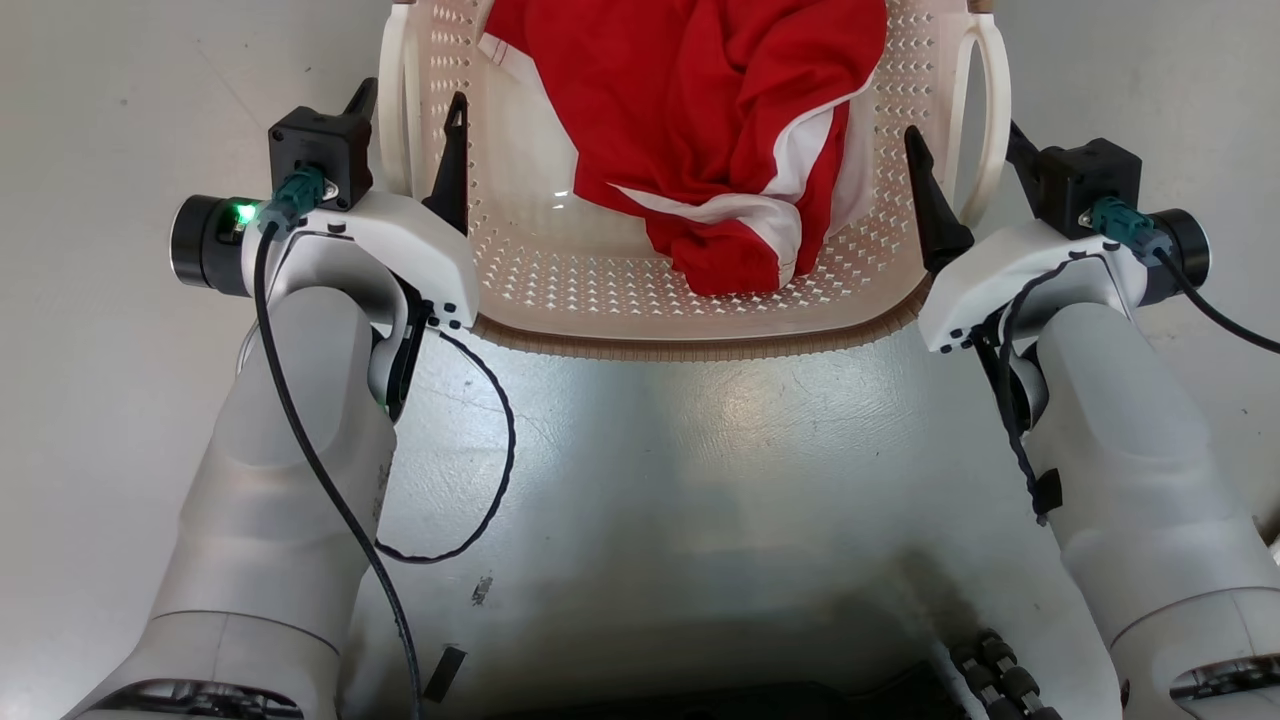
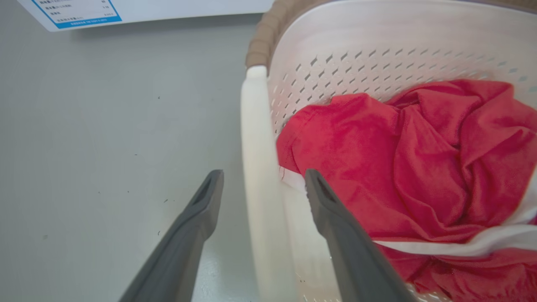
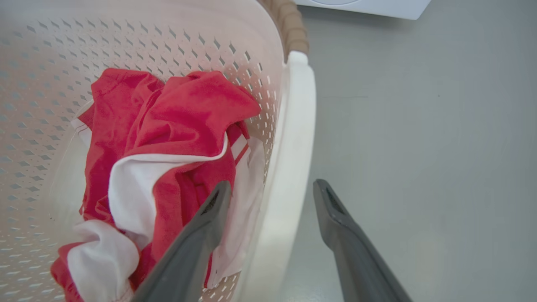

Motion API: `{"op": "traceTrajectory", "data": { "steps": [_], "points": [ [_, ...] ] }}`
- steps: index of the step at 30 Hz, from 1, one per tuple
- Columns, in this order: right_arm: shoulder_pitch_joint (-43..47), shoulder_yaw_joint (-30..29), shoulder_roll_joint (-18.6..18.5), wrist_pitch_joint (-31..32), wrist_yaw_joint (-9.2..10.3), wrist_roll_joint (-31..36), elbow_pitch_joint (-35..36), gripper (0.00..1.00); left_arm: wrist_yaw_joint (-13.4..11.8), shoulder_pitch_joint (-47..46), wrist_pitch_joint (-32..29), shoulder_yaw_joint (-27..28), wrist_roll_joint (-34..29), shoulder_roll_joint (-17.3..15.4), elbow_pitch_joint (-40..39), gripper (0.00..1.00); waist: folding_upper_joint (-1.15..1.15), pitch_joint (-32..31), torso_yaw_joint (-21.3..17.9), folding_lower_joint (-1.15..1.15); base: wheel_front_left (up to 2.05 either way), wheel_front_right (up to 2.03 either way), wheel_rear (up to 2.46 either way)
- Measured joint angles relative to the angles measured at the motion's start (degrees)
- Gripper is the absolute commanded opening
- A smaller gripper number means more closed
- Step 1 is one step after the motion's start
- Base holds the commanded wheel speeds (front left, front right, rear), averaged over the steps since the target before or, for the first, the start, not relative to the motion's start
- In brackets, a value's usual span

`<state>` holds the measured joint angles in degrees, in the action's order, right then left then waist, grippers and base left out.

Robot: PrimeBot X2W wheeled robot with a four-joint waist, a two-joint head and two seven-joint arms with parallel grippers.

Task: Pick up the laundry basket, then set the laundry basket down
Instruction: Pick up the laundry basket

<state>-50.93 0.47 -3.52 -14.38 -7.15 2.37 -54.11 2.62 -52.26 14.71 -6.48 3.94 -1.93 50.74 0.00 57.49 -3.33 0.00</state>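
Note:
The cream-white perforated laundry basket point(image 1: 600, 280) with its brown rim sits on the grey floor at the top of the head view, and a red and white garment point(image 1: 700, 100) lies inside. My left gripper point(image 1: 410, 130) is open, one finger inside the basket and one outside, straddling the left loop handle point(image 2: 258, 167) with gaps on both sides. My right gripper point(image 1: 968, 165) is open in the same way around the right loop handle point(image 3: 293, 147). The wrist views show the basket wall point(image 2: 356, 63) point(image 3: 126, 42) and the garment point(image 2: 419, 159) point(image 3: 184, 113).
Grey floor point(image 1: 700, 480) spreads all round the basket. A white appliance with a blue-edged label point(image 2: 84, 10) stands beyond the basket, and its corner point(image 3: 369, 6) shows at the top of the right wrist view. A black cable point(image 1: 500, 450) loops beside my left forearm.

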Motion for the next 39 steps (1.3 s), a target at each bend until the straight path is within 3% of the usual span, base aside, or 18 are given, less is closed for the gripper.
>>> {"op": "traceTrajectory", "data": {
  "steps": [13,39],
  "points": [
    [-0.9,3.0,0.0,0.0,0.01,-2.4,-0.8,1.0,0.3,-1.2,0.0,-0.5,-0.4,-0.4,3.2,1.0,0.0,-0.4,-0.9,0.0,0.0,0.0,0.0],
    [-0.9,3.4,0.0,0.0,0.01,-3.1,-2.5,1.0,0.1,-1.2,0.0,-1.1,-0.4,-0.8,4.7,1.0,0.0,-1.8,-1.2,0.0,0.0,0.0,0.0]
  ]
}}
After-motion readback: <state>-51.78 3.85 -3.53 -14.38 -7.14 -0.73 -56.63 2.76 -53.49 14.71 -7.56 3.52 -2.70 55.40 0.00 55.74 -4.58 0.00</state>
